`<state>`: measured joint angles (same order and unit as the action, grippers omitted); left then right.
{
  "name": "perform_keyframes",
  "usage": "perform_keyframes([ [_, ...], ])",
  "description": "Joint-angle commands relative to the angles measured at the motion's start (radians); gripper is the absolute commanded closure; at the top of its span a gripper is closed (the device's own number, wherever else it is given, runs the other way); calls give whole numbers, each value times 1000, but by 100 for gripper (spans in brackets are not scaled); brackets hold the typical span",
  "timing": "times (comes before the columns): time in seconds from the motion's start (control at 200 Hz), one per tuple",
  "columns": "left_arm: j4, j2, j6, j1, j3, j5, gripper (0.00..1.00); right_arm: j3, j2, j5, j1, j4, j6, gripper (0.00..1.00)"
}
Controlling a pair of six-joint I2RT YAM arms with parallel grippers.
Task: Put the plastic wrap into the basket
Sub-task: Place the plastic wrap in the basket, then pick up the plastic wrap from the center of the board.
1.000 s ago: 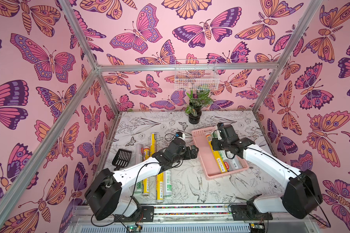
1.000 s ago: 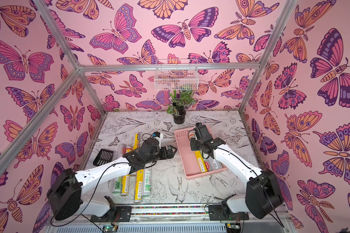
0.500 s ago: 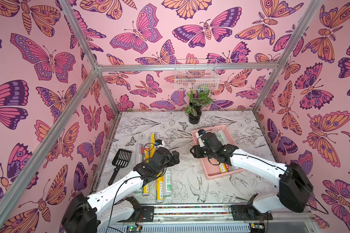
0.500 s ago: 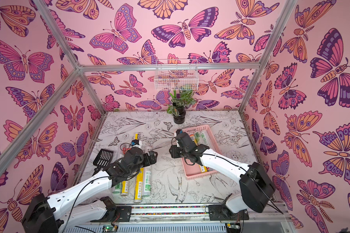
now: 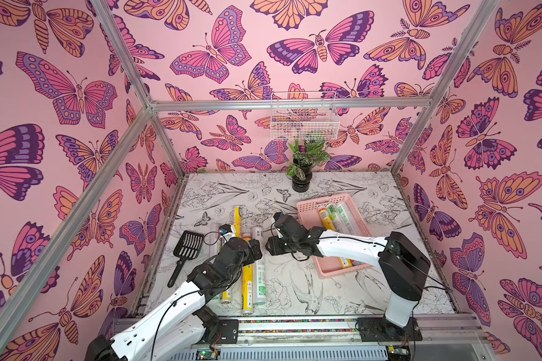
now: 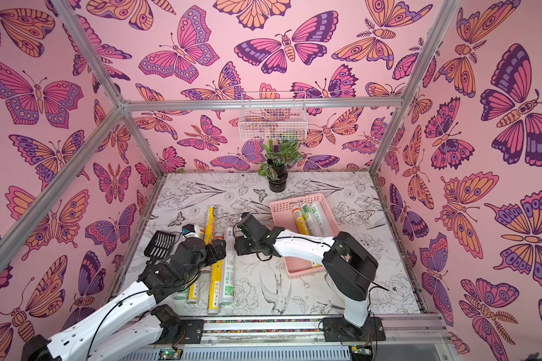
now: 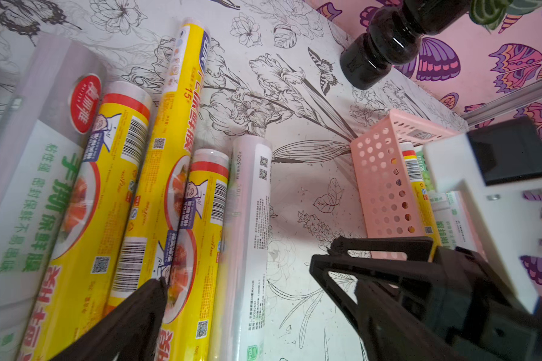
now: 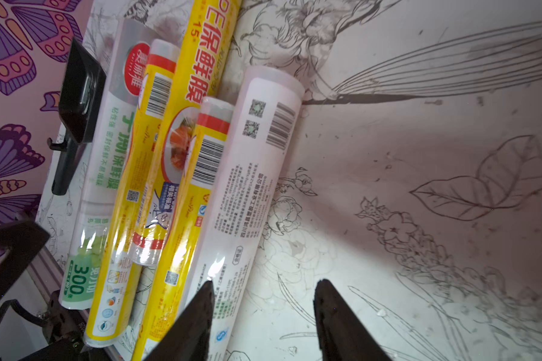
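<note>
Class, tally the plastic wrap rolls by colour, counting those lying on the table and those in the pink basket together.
Yellow rolls: 4
Silvery-white rolls: 4
Total: 8

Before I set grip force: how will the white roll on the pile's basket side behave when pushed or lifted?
The white roll is a round tube lying flat, so it probably rolls if pushed sideways. Its glossy wrapper looks slippery. Straight, so likely stiff.
</note>
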<state>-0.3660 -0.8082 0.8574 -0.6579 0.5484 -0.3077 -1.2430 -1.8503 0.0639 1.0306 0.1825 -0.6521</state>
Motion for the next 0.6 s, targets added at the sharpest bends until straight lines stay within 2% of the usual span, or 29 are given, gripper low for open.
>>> perform_keyframes([
  [0.0,-56,21,-3,10,-24,-33,0,-52,-47,14,32,27,-26,44],
  [0.596,-67,51,-9,24,-15,-42,0,-174,-197,85,63,89,-27,34],
])
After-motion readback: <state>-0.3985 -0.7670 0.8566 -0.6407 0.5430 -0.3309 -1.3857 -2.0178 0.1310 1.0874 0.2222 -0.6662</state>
